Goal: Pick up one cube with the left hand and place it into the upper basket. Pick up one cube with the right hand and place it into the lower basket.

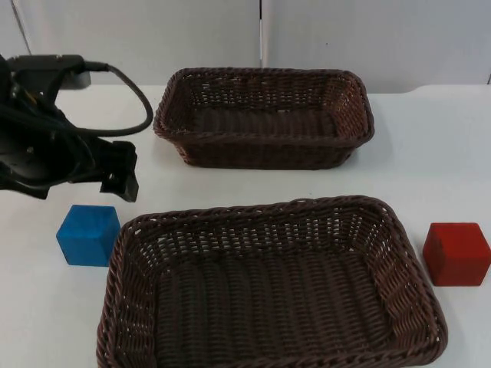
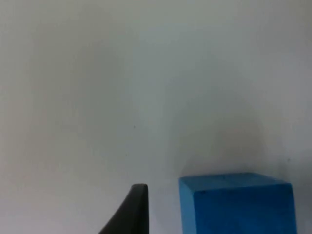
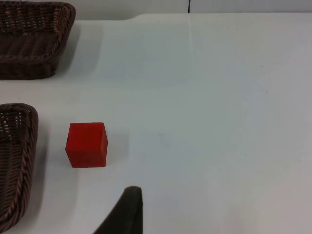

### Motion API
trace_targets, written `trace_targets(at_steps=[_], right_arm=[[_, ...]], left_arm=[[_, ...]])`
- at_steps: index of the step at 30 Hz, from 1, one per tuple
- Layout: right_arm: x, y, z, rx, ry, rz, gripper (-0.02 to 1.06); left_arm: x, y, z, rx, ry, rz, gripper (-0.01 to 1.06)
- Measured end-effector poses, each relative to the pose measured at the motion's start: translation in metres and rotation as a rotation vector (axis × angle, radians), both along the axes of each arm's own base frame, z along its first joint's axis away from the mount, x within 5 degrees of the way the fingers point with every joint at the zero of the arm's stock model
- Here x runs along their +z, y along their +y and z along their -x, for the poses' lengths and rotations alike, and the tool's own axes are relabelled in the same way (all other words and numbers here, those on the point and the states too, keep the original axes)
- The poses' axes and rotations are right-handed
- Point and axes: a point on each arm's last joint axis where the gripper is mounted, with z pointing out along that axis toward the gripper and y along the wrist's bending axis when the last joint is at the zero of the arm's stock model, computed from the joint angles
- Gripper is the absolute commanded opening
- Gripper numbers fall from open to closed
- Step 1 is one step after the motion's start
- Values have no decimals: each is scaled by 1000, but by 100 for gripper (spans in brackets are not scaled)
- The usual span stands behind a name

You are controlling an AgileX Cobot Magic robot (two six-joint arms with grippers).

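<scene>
A blue cube (image 1: 88, 234) rests on the white table, left of the lower basket (image 1: 261, 208). My left gripper (image 1: 121, 178) hovers just behind the blue cube and holds nothing; in the left wrist view the blue cube (image 2: 237, 204) lies close in front of it. A red cube (image 1: 456, 253) sits right of the lower basket. The upper basket (image 1: 265, 73) stands at the back, with nothing in it. In the right wrist view the red cube (image 3: 87, 145) lies some way ahead of my right gripper (image 3: 127, 212), which waits off the table's right side.
Both wicker baskets are dark brown and hold nothing. The right wrist view takes in a corner of the upper basket (image 3: 34, 58) and the lower basket's edge (image 3: 19, 146). Open white table spreads right of the red cube. The grey partition wall (image 1: 345, 38) stands behind.
</scene>
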Motion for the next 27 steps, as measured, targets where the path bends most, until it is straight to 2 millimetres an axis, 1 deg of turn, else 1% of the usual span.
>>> trace_targets(at_steps=[3,5,9,20,27], right_arm=[[0,0,0,0,0,0,105],[0,0,0,0,0,0,105],[0,0,0,0,0,0,105],[0,0,0,0,0,0,105],[0,0,0,0,0,0,105]], left_arm=[[-10,0,-1,2,21,-6,105],[-12,0,-1,2,27,-7,105],[-24,0,-2,1,45,-17,105],[-35,1,-2,7,70,-24,105],[-36,1,-2,4,75,-27,105]])
